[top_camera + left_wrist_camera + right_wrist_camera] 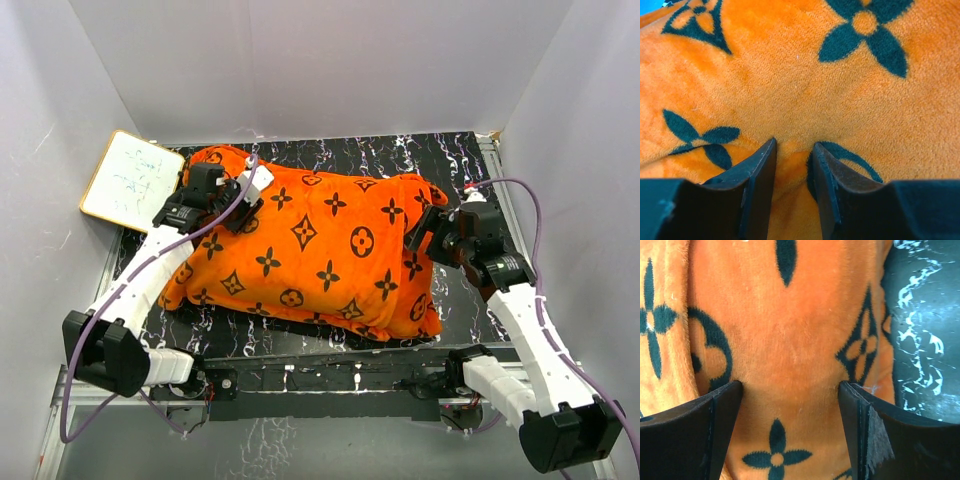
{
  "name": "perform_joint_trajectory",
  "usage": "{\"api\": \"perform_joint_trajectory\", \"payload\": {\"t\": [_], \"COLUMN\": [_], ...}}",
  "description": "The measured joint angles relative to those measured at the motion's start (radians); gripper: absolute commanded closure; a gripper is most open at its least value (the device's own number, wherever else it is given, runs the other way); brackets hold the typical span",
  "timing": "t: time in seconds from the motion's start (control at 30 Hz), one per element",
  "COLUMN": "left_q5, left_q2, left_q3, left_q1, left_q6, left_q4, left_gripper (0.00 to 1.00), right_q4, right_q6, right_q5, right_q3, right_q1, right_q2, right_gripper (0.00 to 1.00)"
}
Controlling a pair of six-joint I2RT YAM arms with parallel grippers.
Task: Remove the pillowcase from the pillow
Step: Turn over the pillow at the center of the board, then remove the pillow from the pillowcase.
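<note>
The pillowcase point(320, 250) lies across the middle of the bench point(420, 155), stuffed full. The pillow inside is wholly covered, so you cannot tell which end is open. Your left pincer point(794, 146) sits on the end of the case towards the bench's far left corner, its jaws narrowed onto a small pleat of plush. Your right pincer point(790, 385) stands wide open against the fabric at the end nearest the right edge, holding nothing. The pleat looks thin, so check that you have cloth alone, not stuffing, before lifting. Take a deeper fold with the right or use it to pin the bulk. Then draw the left away slowly so the plush doesn't slip.
</note>
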Motion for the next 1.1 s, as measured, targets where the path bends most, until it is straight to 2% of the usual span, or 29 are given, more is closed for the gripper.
{"api": "perform_joint_trajectory", "payload": {"t": [0.2,0.33,0.4,0.53,0.6,0.8,1.0,1.1], "left_q5": [-0.01,-0.014,-0.013,0.003,0.021,0.095,0.066,0.066], "left_q2": [-0.05,-0.059,-0.063,-0.061,-0.049,0.046,0.17,0.307], "left_q3": [-0.049,-0.079,-0.101,-0.077,-0.016,0.271,0.477,0.608], "left_q1": [0.0,0.004,0.008,0.015,0.017,-0.024,-0.259,-0.389], "left_q6": [0.005,0.018,0.027,0.041,0.047,0.037,-0.031,-0.113], "left_q4": [0.003,0.004,0.004,-0.027,-0.084,-0.245,-0.243,-0.25], "left_gripper": [0.63,0.58,0.49,0.36,0.31,0.26,0.17,0.1], "right_q4": [0.09,0.151,0.183,0.224,0.233,0.268,0.306,0.316], "right_q6": [0.01,0.02,0.026,0.022,0.017,0.003,0.024,0.029], "right_q5": [-0.062,-0.041,-0.033,-0.016,0.004,0.056,0.038,0.011], "right_q3": [-0.01,-0.01,-0.01,-0.001,0.011,0.055,0.055,0.055], "right_q1": [0.042,0.119,0.154,0.191,0.198,0.216,0.256,0.263], "right_q2": [0.069,0.087,0.091,0.153,0.203,0.268,0.228,0.209], "right_gripper": [0.12,0.18,0.32,0.69,0.81,0.92,0.92,0.92]}}
